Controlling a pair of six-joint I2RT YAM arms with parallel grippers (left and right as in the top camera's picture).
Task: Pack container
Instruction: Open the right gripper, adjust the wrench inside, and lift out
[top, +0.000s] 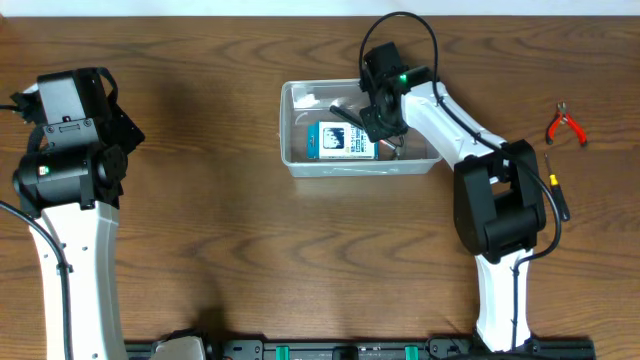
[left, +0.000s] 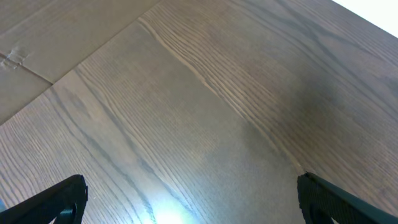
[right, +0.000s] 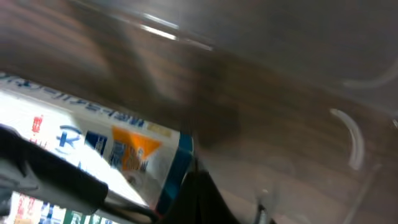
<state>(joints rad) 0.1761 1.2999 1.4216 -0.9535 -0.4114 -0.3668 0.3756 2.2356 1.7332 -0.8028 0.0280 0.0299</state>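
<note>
The right pincer (top: 384, 122) hangs in the container (top: 350, 168), the box (top: 338, 141) just beside it; gripping or not, I cannot tell. A sideways move could push the container.

Both arms are glossy white rounded links joined by bulky black motor housings, the left arm (top: 75, 270) at the overhead frame's left edge and the right arm (top: 495, 240) right of centre. Each carries a small green light (top: 403, 77), and a thin black cable (top: 405, 18) loops at top centre. The left gripper (left: 193, 193) has matte black fingertips (left: 62, 199).
</note>
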